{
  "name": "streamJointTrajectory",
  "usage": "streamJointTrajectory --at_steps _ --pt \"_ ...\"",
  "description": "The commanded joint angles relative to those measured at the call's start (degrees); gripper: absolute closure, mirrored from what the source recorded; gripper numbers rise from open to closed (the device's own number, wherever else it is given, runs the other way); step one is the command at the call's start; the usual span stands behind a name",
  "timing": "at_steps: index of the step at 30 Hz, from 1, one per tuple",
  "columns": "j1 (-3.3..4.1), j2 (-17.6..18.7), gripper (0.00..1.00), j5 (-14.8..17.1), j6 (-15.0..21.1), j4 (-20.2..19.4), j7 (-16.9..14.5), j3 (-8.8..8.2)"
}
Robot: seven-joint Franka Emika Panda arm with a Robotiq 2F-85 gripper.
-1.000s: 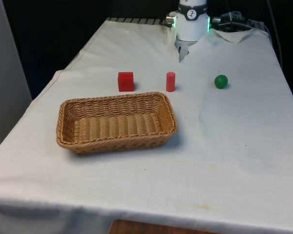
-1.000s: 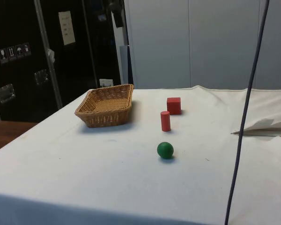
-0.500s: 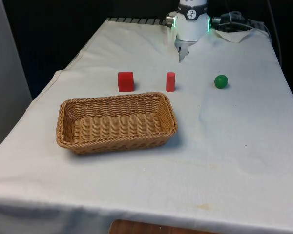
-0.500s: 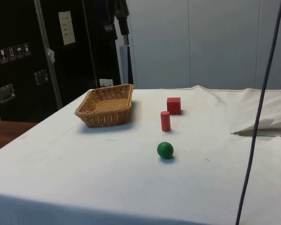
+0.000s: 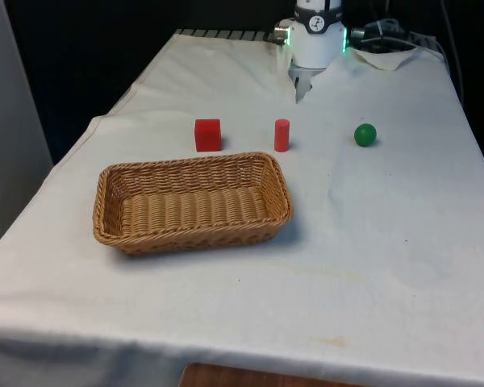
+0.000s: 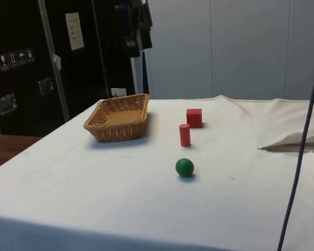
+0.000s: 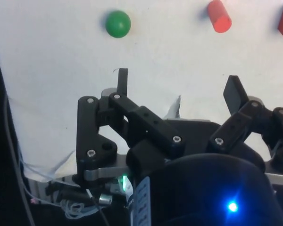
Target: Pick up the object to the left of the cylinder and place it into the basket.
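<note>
Item: red cube (image 5: pixel 208 135), target, untouched on the desk (image 5: pixel 387 242).
From my front view, near to far: basket (image 5: pixel 192 201); cube at 9 o'clock of the cylinder (image 5: pixel 281 135); my jaws (image 7: pixel 179 89), spread wide and empty, high beyond, cube toward 7 o'clock.

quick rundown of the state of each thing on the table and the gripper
red cube: resting on the cloth, untouched
red cylinder: standing upright
green ball: resting on the cloth, apart from the others
basket: upright, nothing inside
gripper: open, holding nothing, high above the table
</note>
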Motion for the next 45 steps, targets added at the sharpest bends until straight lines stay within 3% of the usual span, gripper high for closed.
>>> streamJointTrajectory --at_steps 1,4,6,7,14,15,22,23,28,29,32,36,37,45 --pt "0.06 -0.80 0.00 -0.97 1.43 -1.15 1.09 0.29" --pt "0.06 -1.78 0.00 -1.83 3.15 -3.32 2.35 1.15" --pt "0.00 -1.32 0.00 -0.97 2.18 -2.75 1.55 1.03" --pt "0.06 -2.29 0.00 -2.23 3.95 -4.47 3.04 1.60" --pt "0.00 -4.07 0.00 -3.84 7.56 -9.22 5.79 3.50" --pt "0.00 -3.55 0.00 -2.86 6.42 -8.42 4.76 3.21" --pt "-0.06 -5.39 0.00 -5.50 11.52 -13.75 8.77 5.33" --pt "0.00 -4.93 0.00 -4.53 10.43 -12.95 7.73 5.10" --pt "-0.06 -5.67 0.00 -6.13 14.90 -16.67 10.54 6.70" --pt "0.00 -5.33 0.00 -5.16 13.92 -16.10 9.45 6.42" --pt "-0.11 -5.56 0.00 -6.42 17.07 -18.22 11.34 7.45" --pt "-0.06 -5.39 0.00 -6.53 19.42 -19.77 11.97 8.02" --pt "0.00 -5.27 0.00 -5.61 18.51 -19.42 11.00 7.85" --pt "-0.23 -4.93 0.00 -6.88 24.92 -23.32 13.35 9.28"
